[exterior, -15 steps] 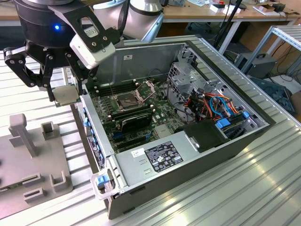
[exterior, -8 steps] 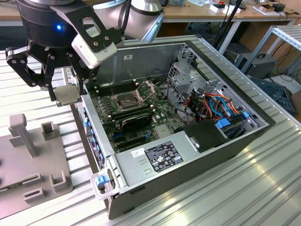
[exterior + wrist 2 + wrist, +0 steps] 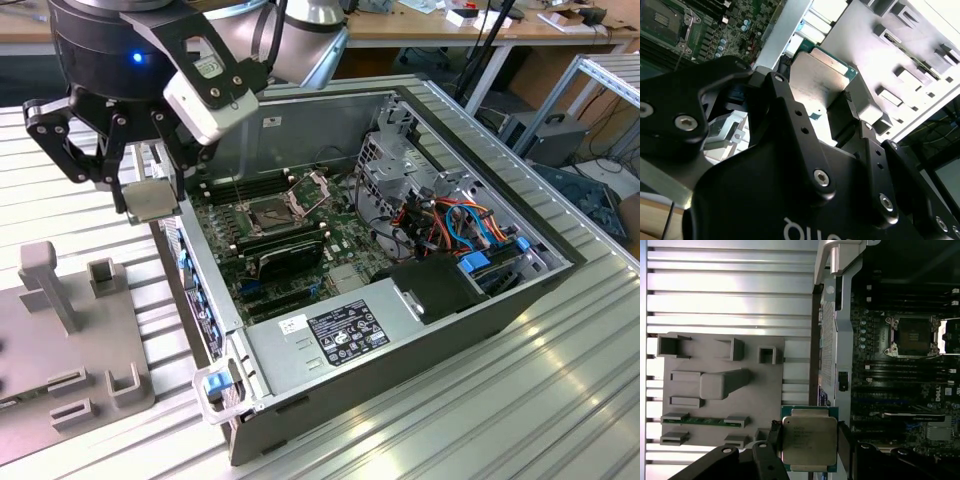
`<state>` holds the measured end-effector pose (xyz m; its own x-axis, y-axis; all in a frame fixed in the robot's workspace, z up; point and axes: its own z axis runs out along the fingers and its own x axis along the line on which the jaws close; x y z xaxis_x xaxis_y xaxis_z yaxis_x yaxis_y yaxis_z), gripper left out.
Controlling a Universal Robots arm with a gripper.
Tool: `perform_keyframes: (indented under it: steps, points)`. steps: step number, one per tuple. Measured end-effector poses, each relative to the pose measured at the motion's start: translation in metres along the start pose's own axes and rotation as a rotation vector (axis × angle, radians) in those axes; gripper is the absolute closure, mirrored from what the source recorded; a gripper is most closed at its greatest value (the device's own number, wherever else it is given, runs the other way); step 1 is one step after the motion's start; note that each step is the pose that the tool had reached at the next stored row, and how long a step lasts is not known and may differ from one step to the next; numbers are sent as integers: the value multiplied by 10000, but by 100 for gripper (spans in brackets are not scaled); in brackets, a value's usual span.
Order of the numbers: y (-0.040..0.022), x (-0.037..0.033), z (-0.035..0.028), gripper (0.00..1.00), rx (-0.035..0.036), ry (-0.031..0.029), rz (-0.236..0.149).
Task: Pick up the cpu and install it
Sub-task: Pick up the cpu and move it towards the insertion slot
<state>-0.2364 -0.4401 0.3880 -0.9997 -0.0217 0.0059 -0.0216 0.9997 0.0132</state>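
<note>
My gripper [image 3: 150,197] is shut on the cpu [image 3: 150,200], a thin square chip with a dull silver top, held flat between the black fingers. It hangs in the air just outside the open computer case's wall on the exterior view's left, between the grey fixture and the case. In the first wrist view the cpu [image 3: 809,439] shows its metal lid and green edge, and in the second wrist view the cpu [image 3: 822,75] sits between the fingers. The open cpu socket [image 3: 270,212] lies on the motherboard inside the case, its bracket lifted; it also shows as the socket [image 3: 914,335].
The open computer case [image 3: 400,290] lies on a ribbed metal table [image 3: 560,400]. A grey fixture [image 3: 70,330] with slots and a post stands at the exterior view's left. Drive cages, coloured cables and a power supply fill the case's right part.
</note>
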Motion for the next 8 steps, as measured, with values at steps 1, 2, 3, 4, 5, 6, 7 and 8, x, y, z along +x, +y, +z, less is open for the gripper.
perform_keyframes:
  steps: [1,2,3,4,5,6,7,8]
  points:
    - [0,-12,0,46,0,0,0]
    - [0,-21,0,46,0,0,0]
    - [-1,-38,0,46,1,0,0]
    - [-1,-54,-1,46,1,0,0]
    - [-1,-64,-1,46,1,1,0]
    - [-2,-76,-1,46,1,0,0]
    - [-4,-161,-1,46,1,0,-1]
    - [-5,-231,-1,46,0,0,-1]
